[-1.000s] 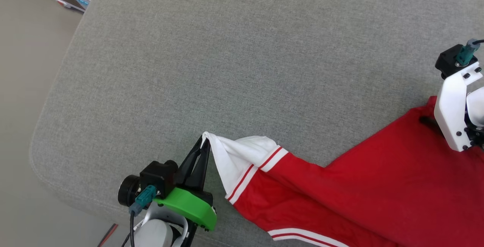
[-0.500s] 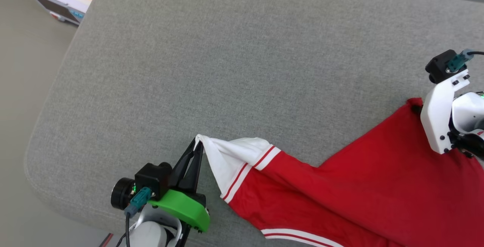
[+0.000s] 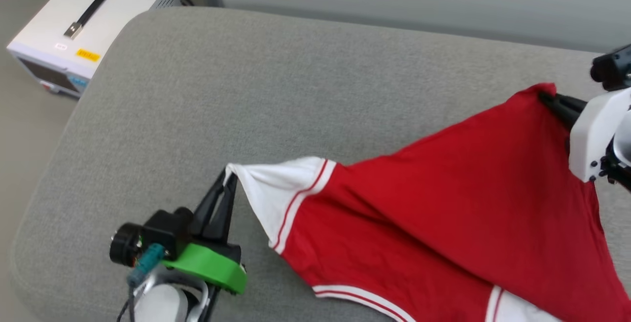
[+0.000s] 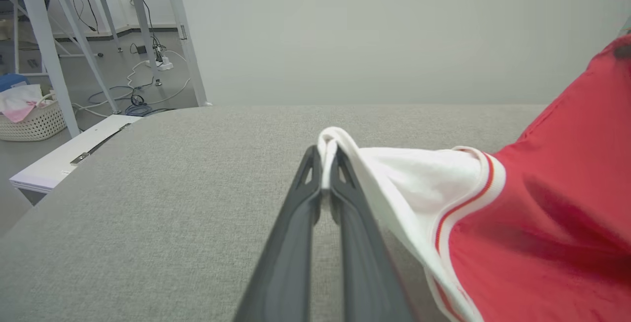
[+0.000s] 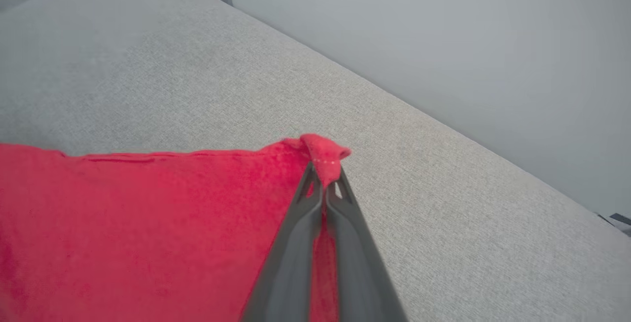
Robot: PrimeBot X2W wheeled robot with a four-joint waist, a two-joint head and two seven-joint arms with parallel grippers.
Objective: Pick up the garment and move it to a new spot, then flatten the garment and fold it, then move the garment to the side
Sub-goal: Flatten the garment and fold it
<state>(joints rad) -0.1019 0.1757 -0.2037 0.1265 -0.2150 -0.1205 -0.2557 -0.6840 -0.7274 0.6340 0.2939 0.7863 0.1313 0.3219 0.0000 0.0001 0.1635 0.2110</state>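
The left gripper [image 3: 228, 178] reaches forward, low over the grey cushion [image 3: 305, 80], its two dark fingers pinched tight on the tip of a white sleeve of the garment [image 3: 443, 203]. Off to the right, the right gripper [image 3: 546, 97] comes in sideways, fingers clamped on a red corner. The jersey stretches between them, over the cushion's right half.

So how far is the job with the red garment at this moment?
Done: the grasp. The left claw is shut on the tip of the white sleeve, the right claw on a red corner of the garment. In hand: it is stretched between them over the grey cushion. Left: laying it flat, folding, moving it aside.
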